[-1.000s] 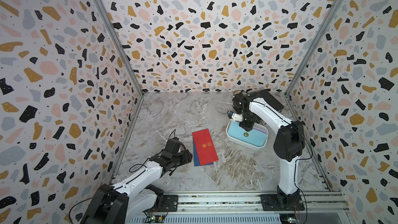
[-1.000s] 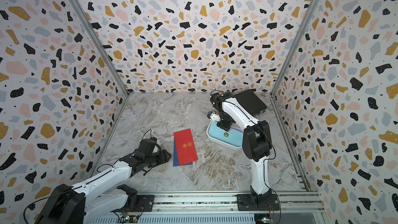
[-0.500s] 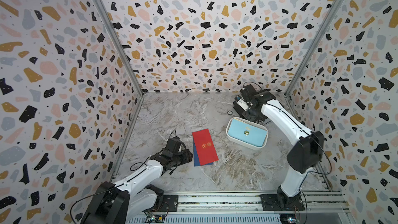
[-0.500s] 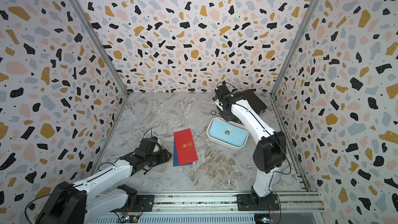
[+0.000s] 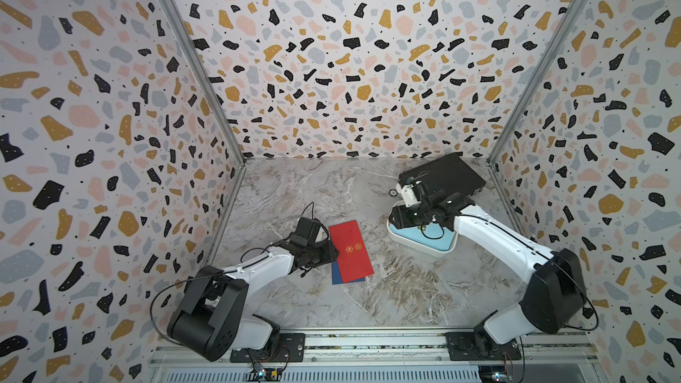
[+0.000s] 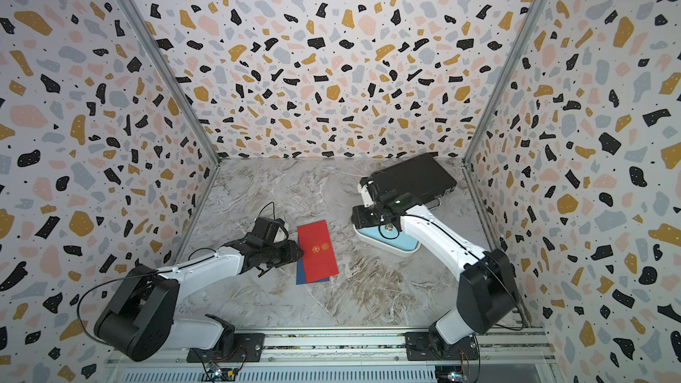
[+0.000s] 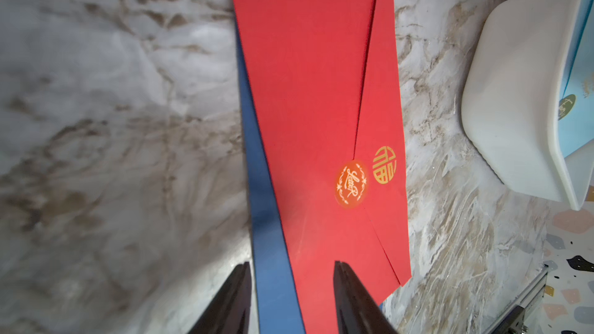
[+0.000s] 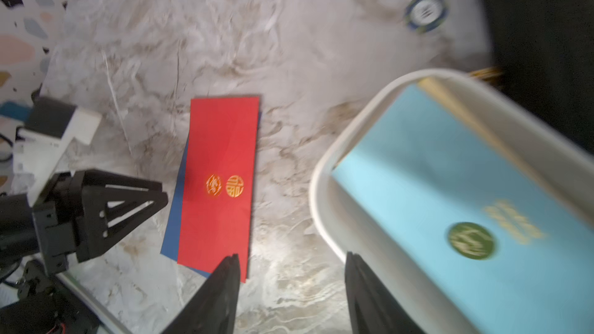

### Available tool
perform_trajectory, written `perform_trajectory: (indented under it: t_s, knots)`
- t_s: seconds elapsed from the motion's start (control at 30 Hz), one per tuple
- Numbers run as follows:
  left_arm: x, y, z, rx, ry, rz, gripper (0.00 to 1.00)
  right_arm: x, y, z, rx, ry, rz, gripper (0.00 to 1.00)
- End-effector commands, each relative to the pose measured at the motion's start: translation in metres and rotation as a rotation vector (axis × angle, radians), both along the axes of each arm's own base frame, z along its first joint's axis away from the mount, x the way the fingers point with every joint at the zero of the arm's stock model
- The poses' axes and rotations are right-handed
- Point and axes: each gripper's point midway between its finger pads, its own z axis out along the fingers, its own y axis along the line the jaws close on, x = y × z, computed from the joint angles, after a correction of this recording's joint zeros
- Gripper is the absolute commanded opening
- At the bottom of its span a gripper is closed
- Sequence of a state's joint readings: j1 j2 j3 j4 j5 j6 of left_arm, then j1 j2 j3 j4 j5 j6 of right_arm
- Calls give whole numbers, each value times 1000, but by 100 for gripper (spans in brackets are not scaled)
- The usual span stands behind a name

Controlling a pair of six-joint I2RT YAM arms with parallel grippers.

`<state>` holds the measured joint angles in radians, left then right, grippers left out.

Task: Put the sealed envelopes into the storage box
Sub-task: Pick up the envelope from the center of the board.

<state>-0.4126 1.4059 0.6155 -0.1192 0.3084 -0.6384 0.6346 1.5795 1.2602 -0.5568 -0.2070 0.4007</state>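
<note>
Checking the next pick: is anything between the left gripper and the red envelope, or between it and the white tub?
Nothing separates the left gripper from the red paper envelope; its jaws are at the edge. Only bare marble tabletop lies before the white plastic tub, but the right gripper hangs over its envelope-side end.
</note>
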Motion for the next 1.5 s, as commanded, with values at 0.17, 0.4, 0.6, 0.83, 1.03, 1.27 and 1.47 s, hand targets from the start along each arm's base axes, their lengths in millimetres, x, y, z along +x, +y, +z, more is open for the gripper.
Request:
perform_trajectory:
  t_s: [0.17,0.4,0.6,0.83,1.03,1.27,1.47]
  knots:
    - [16,-9,-9,4,-3,-37,40,-24,63,-49,27,221,39,52]
    - [14,-7,-19,16,16,-37,39,-8,70,-86,-53,254,26,52]
    - [12,-6,-23,17,30,-34,38,2,73,-104,-102,262,22,53]
    - [11,-6,-25,10,40,-31,38,-2,80,-119,-90,320,27,53]
    - [9,-7,-28,5,46,-30,37,-7,94,-110,-11,355,44,52]
    - [9,-7,-29,5,47,-29,37,-6,101,-79,50,333,60,49]
    - [9,-7,-32,4,53,-30,37,-9,109,-53,128,330,68,48]
